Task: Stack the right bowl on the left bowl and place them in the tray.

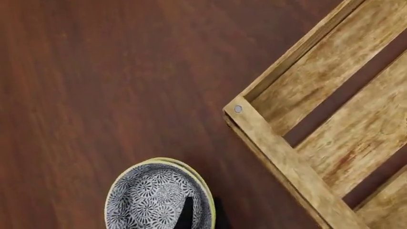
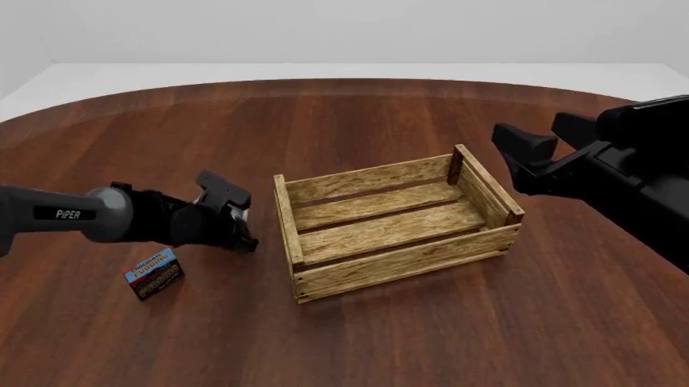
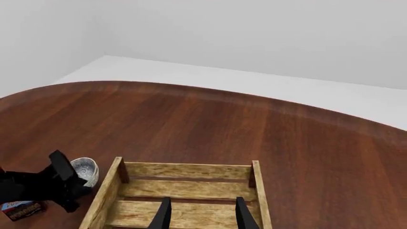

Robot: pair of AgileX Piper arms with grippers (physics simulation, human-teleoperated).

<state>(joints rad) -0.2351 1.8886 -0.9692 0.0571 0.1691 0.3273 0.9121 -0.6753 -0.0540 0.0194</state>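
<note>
Now my left end effector (image 1: pixel 202 214) pinches the cream rim of two nested round bowls (image 1: pixel 157 196), speckled blue-grey inside, beside the slatted light-wood tray's (image 2: pixel 393 266) left wall. Meanwhile my right end effector (image 3: pixel 202 213) hangs open and empty over that one tray. Around us lie a glossy dark-wood round surface (image 2: pixel 323 121), pale walls and one small blue-red box (image 2: pixel 154 275).

We've got a pale-wood tray (image 2: pixel 393 230), speckled blue-grey bowls (image 1: pixel 156 198) with cream rims, a blue-red box (image 2: pixel 154 275), and a reddish-brown surface (image 2: pixel 356 121).
</note>
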